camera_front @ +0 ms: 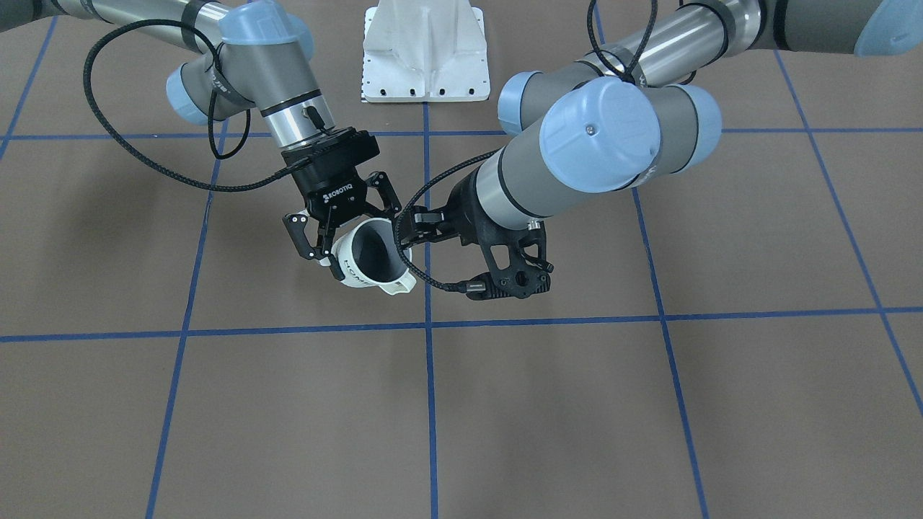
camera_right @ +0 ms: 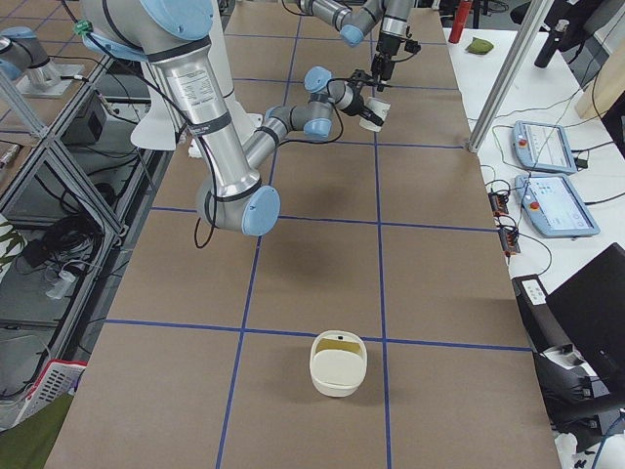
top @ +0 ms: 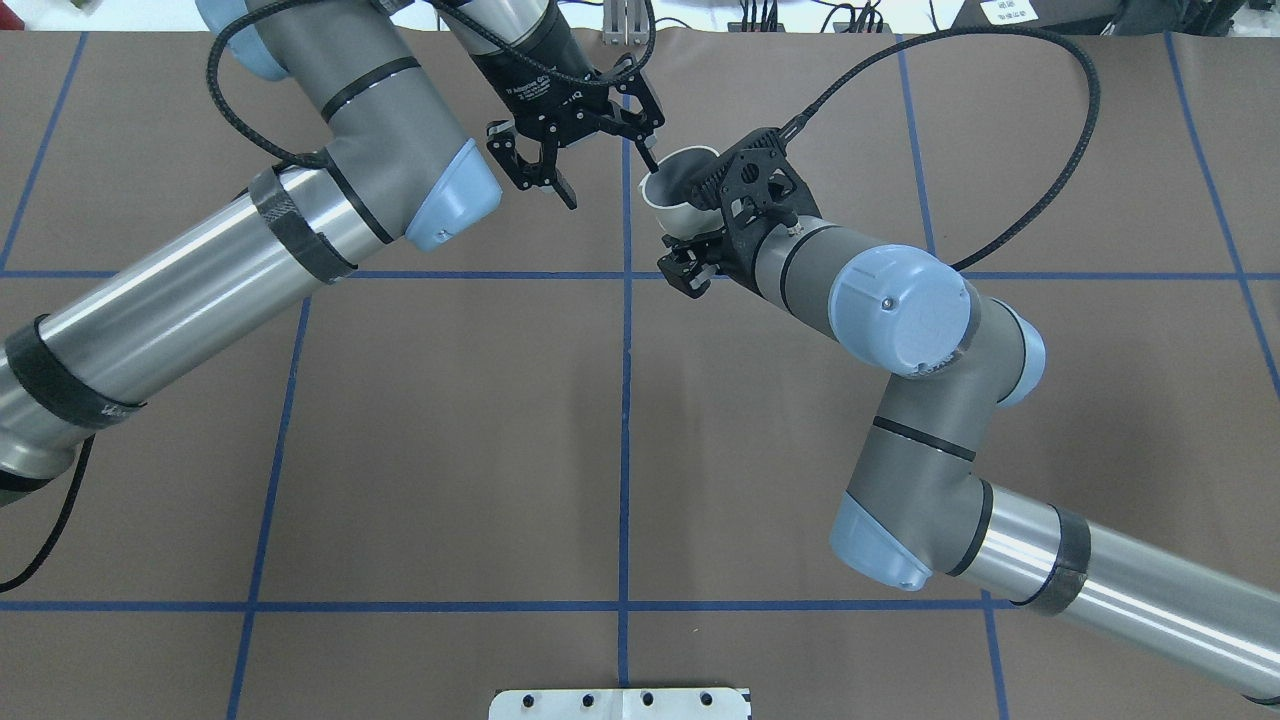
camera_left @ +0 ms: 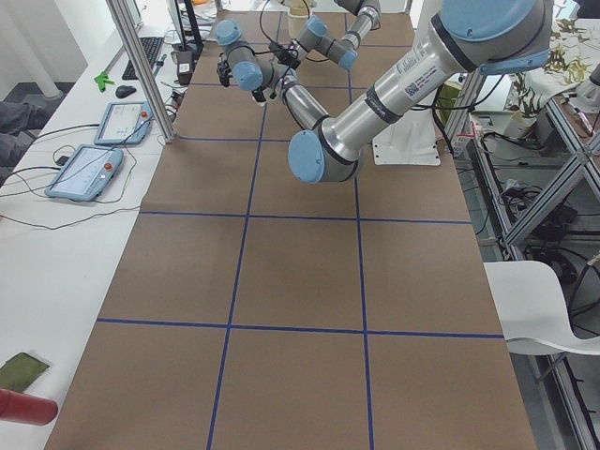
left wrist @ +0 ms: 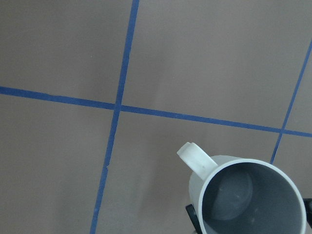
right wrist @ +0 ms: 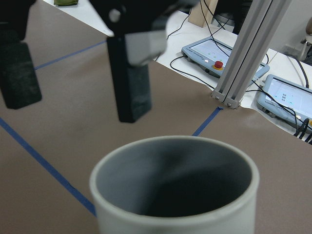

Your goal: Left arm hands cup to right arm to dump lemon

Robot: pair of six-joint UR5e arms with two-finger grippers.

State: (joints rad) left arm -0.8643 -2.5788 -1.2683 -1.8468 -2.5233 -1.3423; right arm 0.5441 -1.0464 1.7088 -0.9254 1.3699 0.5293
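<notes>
Hand-over, before the left gripper had taken the cup. The cup [camera_front: 358,272] was tilted in the air over the table [top: 450,450], with the right gripper [camera_front: 407,229] clamped across its body. The left gripper [top: 607,178] hung above, jaws spread wide with nothing between them. One of its fingers [top: 648,158] was just beside the rim; contact could not be told. No lemon could be made out inside the cup in either wrist view. To do the step well, as I judged it: close the left gripper on the cup before the right gripper lets go. Keep the cup steady until it is over the cream bowl [camera_right: 337,363], which stood well apart at the table's right end. In the way: that finger, and the braided cable [camera_front: 433,280] looping from the left wrist near the cup's handle.
</notes>
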